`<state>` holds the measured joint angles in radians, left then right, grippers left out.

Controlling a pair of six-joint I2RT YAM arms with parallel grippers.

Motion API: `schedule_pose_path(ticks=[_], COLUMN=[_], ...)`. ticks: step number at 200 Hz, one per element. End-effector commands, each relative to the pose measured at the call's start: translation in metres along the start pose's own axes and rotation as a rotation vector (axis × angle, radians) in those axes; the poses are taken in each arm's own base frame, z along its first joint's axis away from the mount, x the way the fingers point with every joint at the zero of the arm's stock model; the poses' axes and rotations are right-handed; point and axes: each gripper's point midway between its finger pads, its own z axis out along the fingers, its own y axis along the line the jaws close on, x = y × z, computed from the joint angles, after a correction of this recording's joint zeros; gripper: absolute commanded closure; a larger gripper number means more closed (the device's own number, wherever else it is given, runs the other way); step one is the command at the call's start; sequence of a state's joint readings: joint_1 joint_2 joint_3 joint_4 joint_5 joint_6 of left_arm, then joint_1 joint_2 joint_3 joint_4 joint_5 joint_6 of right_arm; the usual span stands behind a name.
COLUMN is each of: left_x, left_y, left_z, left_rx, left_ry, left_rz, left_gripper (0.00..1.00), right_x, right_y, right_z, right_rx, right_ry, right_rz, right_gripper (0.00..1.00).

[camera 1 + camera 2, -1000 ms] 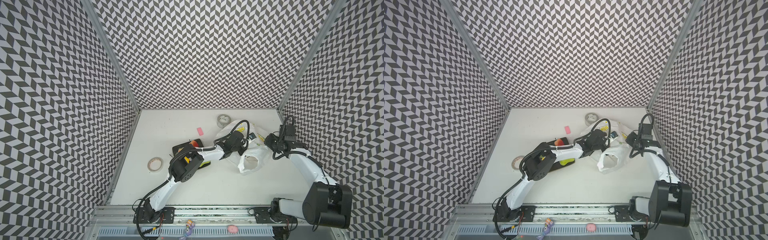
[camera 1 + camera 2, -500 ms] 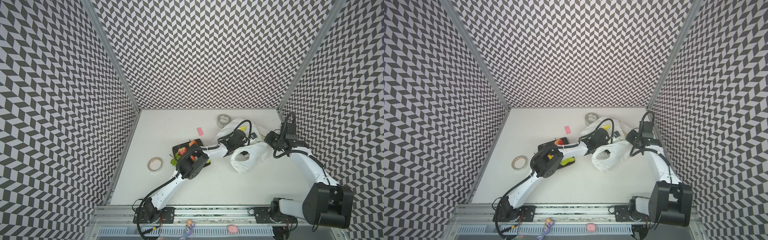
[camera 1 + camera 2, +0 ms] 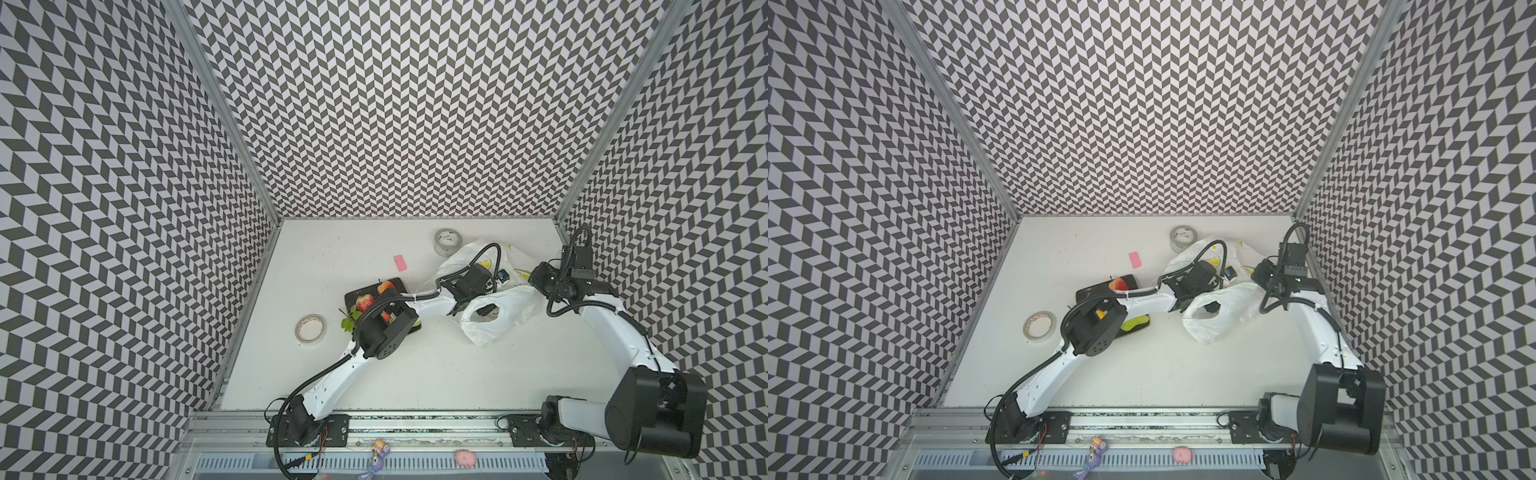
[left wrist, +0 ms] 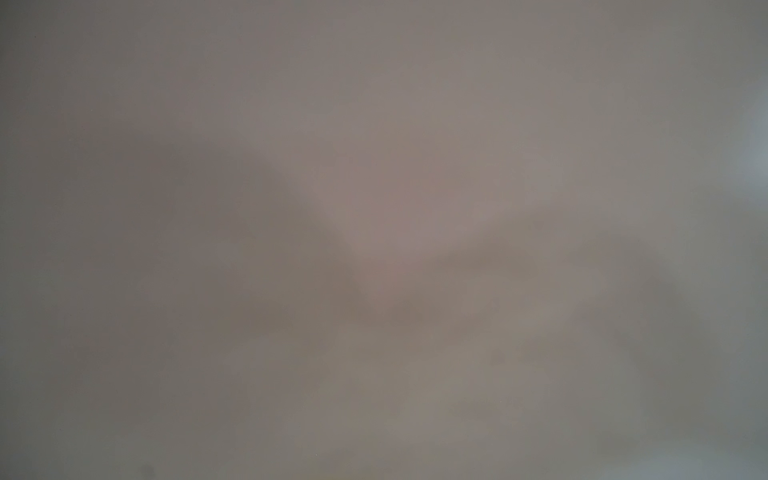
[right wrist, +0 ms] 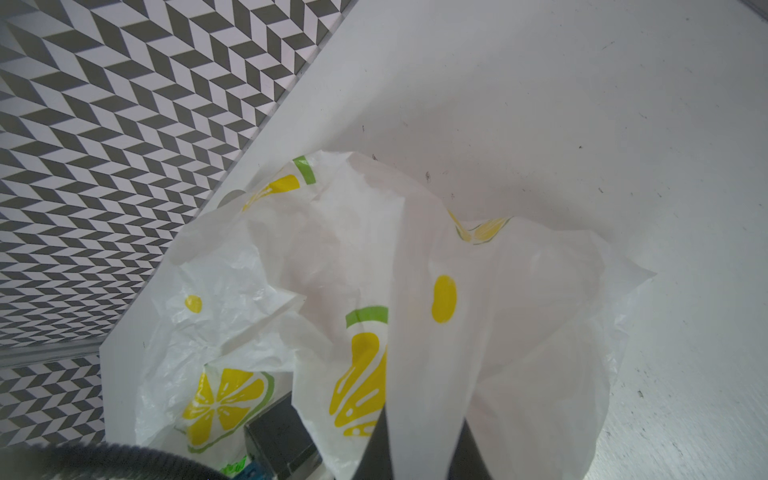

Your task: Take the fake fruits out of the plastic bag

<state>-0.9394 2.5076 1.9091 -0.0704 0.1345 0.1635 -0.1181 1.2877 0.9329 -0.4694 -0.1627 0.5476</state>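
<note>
Left pincer (image 3: 484, 309) is inside the plastic bag (image 3: 509, 309). In both top views only a dark part of it shows through a handle loop, so I cannot tell whether it is spread or pressed together; the left wrist view is a grey blur. Far left of this pincer, a beige tape roll (image 3: 310, 328) lies flat on the white table (image 3: 415, 374). Between that roll and the pincer sits a black tray (image 3: 353, 296) carrying the fake fruits (image 3: 365, 302), out of the bag: red and orange-red pieces, green leaves (image 3: 350, 323) at the tray's left edge and, in a top view, a lime-green piece (image 3: 1136, 322) at its near edge. The elbow of the left arm (image 3: 386, 332) covers part of the tray. Behind and left of the pincer, apart from the tray, lies a pink block (image 3: 401, 263). A grey tape roll (image 3: 448, 242) lies further behind, just beside the bag's far edge. The bag is crumpled around the pincer, lemon print showing; whether fruit lies inside it I cannot tell. Right pincer (image 5: 424, 419), to the right at the bag's right side, is pressed together on a fold of the bag: a white strip runs between its dark fingers (image 5: 376, 449).
</note>
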Motion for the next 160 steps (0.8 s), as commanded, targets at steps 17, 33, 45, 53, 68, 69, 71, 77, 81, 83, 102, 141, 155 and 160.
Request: schedule_pose_path(ticks=[17, 33, 45, 53, 68, 69, 71, 77, 81, 83, 102, 141, 155, 160], left_x=[0.015, 0.000, -0.014, -0.023, -0.040, -0.041, -0.043, -0.048, -0.052, -0.053, -0.060, -0.060, -0.055, -0.054], left_y=[0.003, 0.006, 0.008, 0.008, 0.007, 0.007, 0.007, 0.006, 0.006, 0.005, 0.001, -0.010, -0.014, -0.015], left_z=[-0.008, -0.020, -0.031, -0.039, -0.058, -0.059, -0.062, -0.069, -0.074, -0.077, -0.099, -0.133, -0.142, -0.145], left_rx=[-0.048, -0.064, -0.074, -0.076, -0.082, -0.082, -0.082, -0.085, -0.085, -0.085, -0.082, -0.055, -0.047, -0.044], left_ry=[0.070, 0.035, 0.002, -0.026, -0.089, -0.092, -0.100, -0.120, -0.135, -0.141, -0.191, -0.235, -0.241, -0.240], left_rz=[0.008, 0.029, 0.042, 0.052, 0.069, 0.070, 0.072, 0.081, 0.087, 0.091, 0.117, 0.153, 0.162, 0.165], left_gripper=[0.54, 0.62, 0.66, 0.69, 0.73, 0.73, 0.73, 0.75, 0.75, 0.76, 0.78, 0.83, 0.83, 0.83], right_x=[-0.011, -0.013, -0.014, -0.015, -0.015, -0.015, -0.015, -0.015, -0.015, -0.015, -0.017, -0.017, -0.018, -0.018], right_y=[0.011, 0.011, 0.011, 0.011, 0.009, 0.009, 0.009, 0.008, 0.008, 0.008, 0.006, 0.007, 0.008, 0.008], right_z=[-0.009, -0.010, -0.010, -0.010, -0.008, -0.008, -0.008, -0.008, -0.007, -0.007, -0.007, -0.007, -0.007, -0.007], right_rx=[-0.040, -0.037, -0.037, -0.037, -0.033, -0.032, -0.031, -0.028, -0.025, -0.026, -0.019, -0.026, -0.031, -0.033], right_ry=[-0.057, -0.065, -0.070, -0.074, -0.076, -0.077, -0.078, -0.078, -0.078, -0.078, -0.087, -0.091, -0.093, -0.092], right_rz=[-0.002, 0.000, 0.001, 0.005, 0.009, 0.010, 0.010, 0.013, 0.014, 0.014, 0.023, 0.033, 0.034, 0.035], right_gripper=[0.85, 0.86, 0.86, 0.86, 0.86, 0.86, 0.86, 0.86, 0.86, 0.86, 0.86, 0.86, 0.86, 0.86])
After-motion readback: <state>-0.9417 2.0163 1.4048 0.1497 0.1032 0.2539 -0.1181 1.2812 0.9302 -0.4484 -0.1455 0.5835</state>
